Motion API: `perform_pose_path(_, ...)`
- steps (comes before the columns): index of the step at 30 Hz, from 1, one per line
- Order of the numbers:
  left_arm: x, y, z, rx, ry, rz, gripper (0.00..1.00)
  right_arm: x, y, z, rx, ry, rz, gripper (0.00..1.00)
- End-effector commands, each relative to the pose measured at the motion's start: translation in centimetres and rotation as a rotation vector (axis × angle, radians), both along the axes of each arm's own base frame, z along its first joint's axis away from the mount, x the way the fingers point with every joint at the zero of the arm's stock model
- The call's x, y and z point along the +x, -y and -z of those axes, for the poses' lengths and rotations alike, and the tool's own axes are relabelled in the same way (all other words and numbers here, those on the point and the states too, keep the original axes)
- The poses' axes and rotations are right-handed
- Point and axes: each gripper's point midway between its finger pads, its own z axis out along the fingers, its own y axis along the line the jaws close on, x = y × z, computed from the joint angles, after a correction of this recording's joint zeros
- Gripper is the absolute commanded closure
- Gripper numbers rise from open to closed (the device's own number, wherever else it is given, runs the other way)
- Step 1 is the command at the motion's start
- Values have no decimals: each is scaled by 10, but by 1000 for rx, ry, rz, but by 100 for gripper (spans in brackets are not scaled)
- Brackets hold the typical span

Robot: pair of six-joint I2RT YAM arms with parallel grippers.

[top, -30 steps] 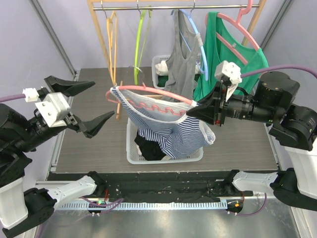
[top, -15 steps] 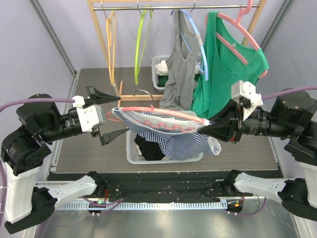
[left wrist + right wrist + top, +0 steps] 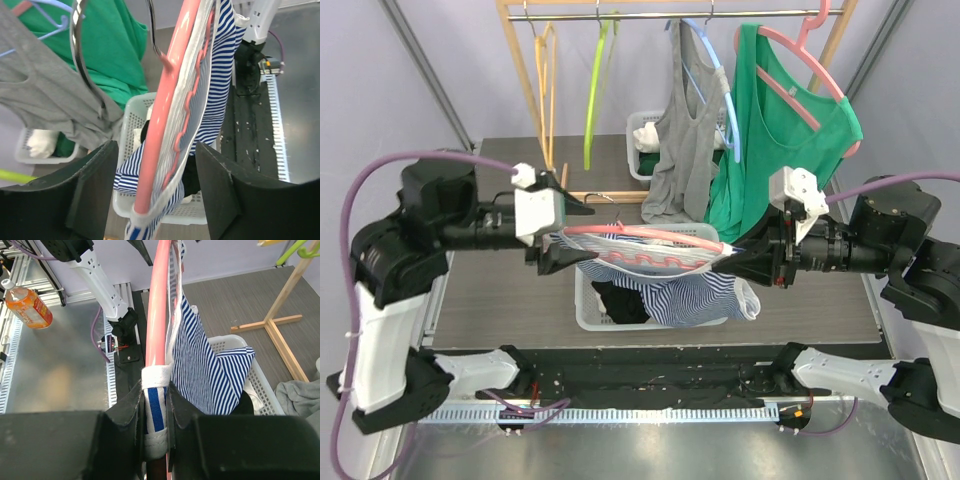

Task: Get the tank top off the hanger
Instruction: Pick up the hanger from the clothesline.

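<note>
Status: not off yet. The striped tank top (image 3: 670, 290) is still fully threaded on the pink hanger (image 3: 640, 233). The hanger is clear of the wooden rack (image 3: 520, 60) and lies roughly level between the two arms, above the white basket (image 3: 583, 305). The shirt body hangs down above the basket.

Right gripper (image 3: 155, 400): clamped on the hanger's right end, with the strap's white-and-blue hem pinched against the rod under the fingers.

Left gripper (image 3: 156, 150): jaws apart, straddling the hanger's left end. The rod and the strap hem sit in the gap, and there's daylight on both sides in the left wrist view, so nothing is gripped there.

Done: hanger is off the rail and anchored at one end. Left, as I read it:
- close left on fabric only at that shoulder
- peel the strap over the hanger tip
- free the other strap (it's pinned under the right fingers, so you'd likely have to regrip)
- drop the shirt

Can't confirm:
- whether the left jaws would catch cloth alone or cloth plus rod. The hem hugs the rod tightly there.
- the hanger's left tip, which is cut off at the bottom of the left wrist view.
- the shirt's lower hem, which is lost against the dark clothes in the basket.
- snag risk. The grey tank top (image 3: 682, 130) and green tank top (image 3: 790, 120) hang just behind, and from the top view I can't tell how much clearance there is.
</note>
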Motion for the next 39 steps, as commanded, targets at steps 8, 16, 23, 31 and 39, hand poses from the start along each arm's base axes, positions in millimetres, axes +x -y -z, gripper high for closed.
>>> perform_pose_path(8,-16,-2,15,51,-58,72,61,9,4,-27,73,125,46,99)
perform_pose_path(16,-11,-5,0,10,5,33,78,21,5,-17,56,127,105,99)
perform_pose_path(23,-9,-8,-5,-10,21,4,95,23,5,-16,58,131,113,99)
perform_pose_path(31,32,-6,-20,-102,77,-184,100,51,7,-13,74,116,259,71)
perform_pose_path(39,87,-20,-27,-71,225,-420,100,90,46,-40,230,137,604,24)
